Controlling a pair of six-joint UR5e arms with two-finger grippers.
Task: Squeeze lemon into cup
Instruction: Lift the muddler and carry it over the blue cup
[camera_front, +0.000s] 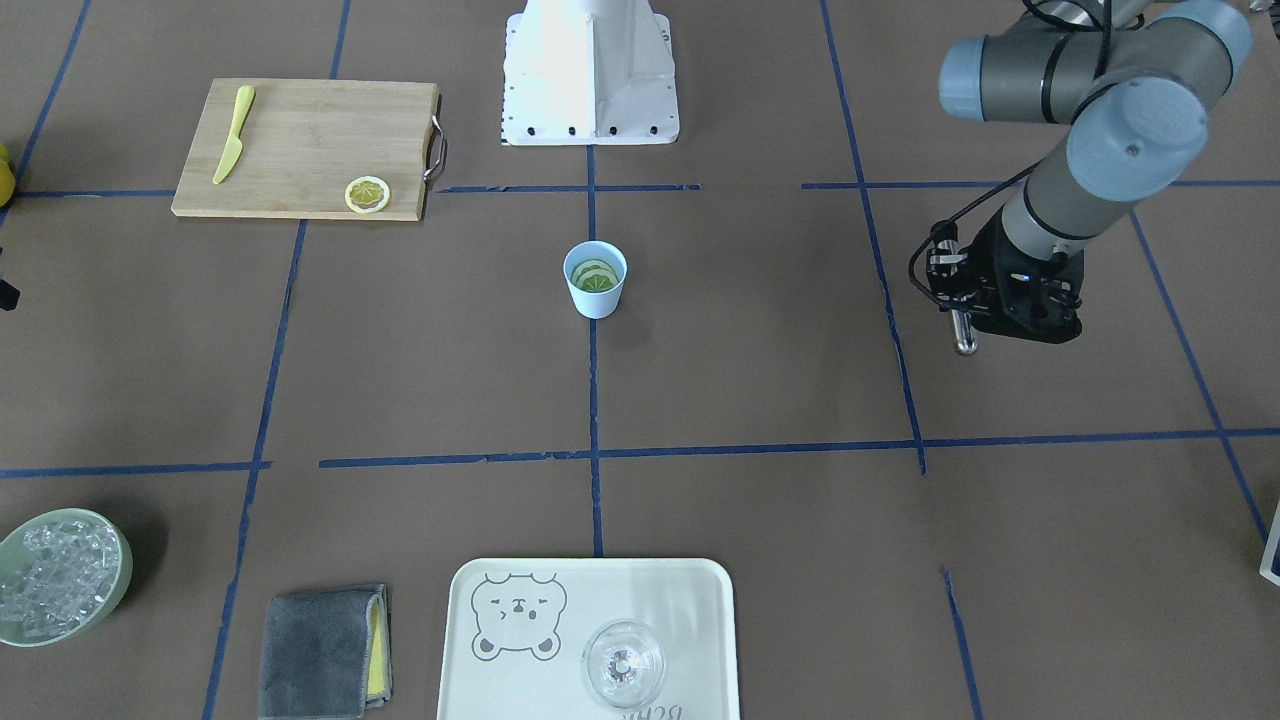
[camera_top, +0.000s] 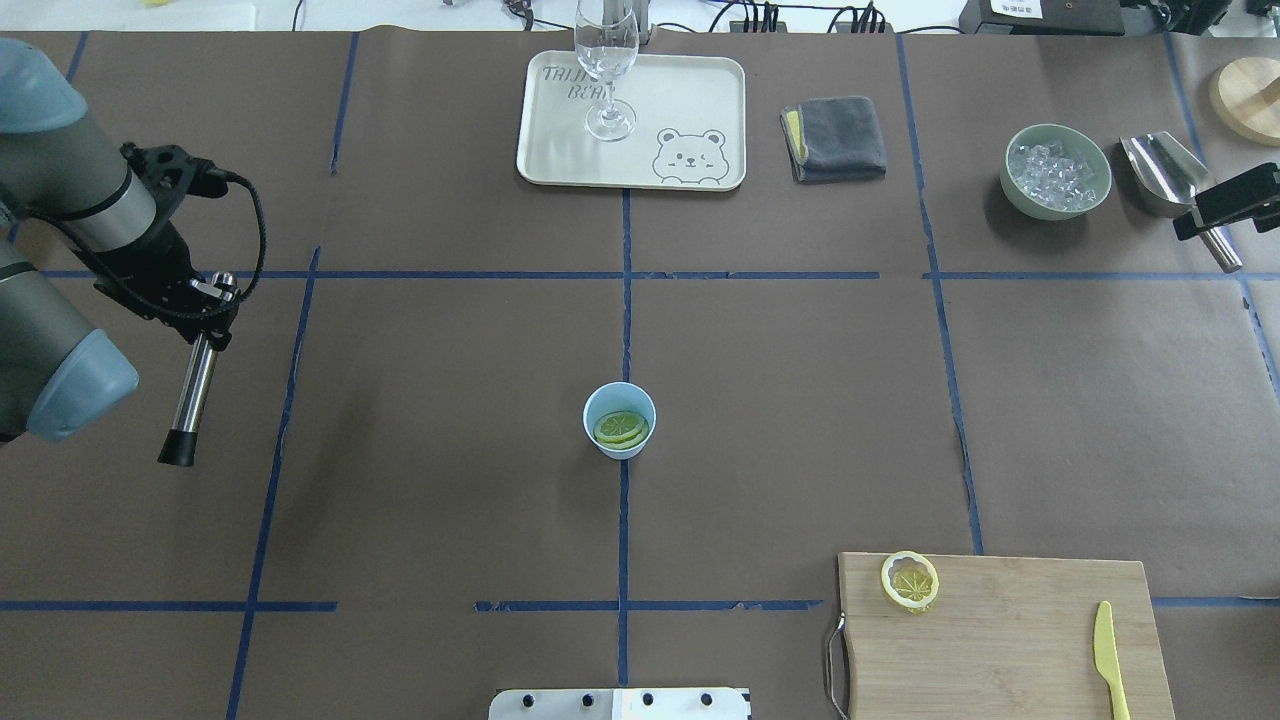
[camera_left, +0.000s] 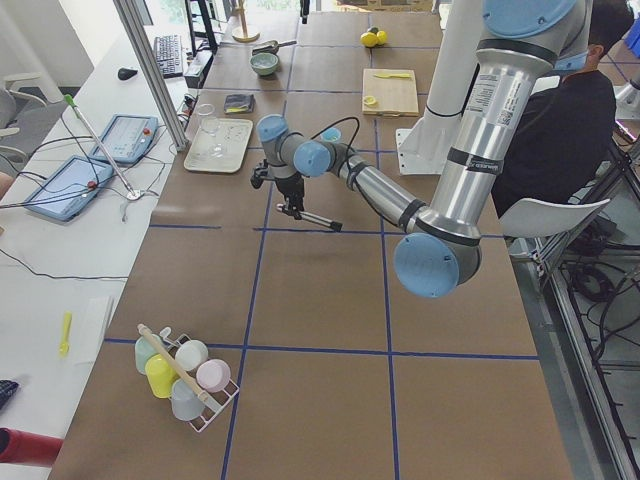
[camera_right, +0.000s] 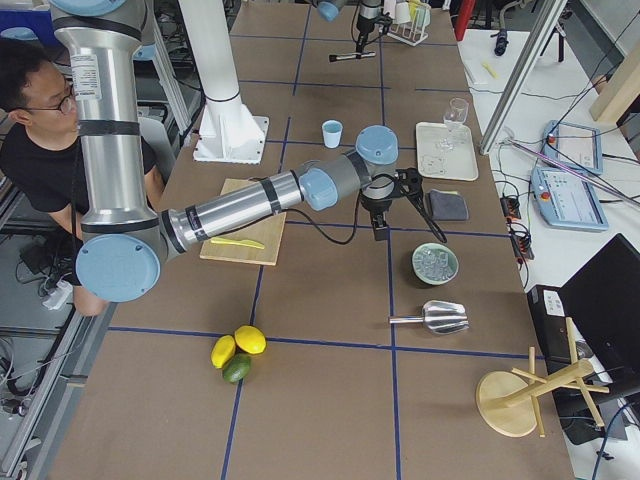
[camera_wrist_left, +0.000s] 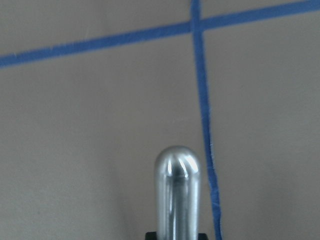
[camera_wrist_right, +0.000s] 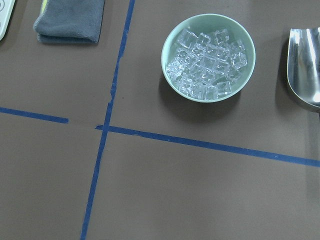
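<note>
Overhead exterior — right gripper (camera_top: 1228, 202) cut off, jaws partly seen.

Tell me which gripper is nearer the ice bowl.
Right. The right gripper hangs just beside the ice bowl; the left gripper, shut on a metal rod, is far across the table.

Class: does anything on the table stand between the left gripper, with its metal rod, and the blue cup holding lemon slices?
Nothing visible does. Between the left gripper, shut on the metal rod, and the cup lies only bare brown table.
</note>
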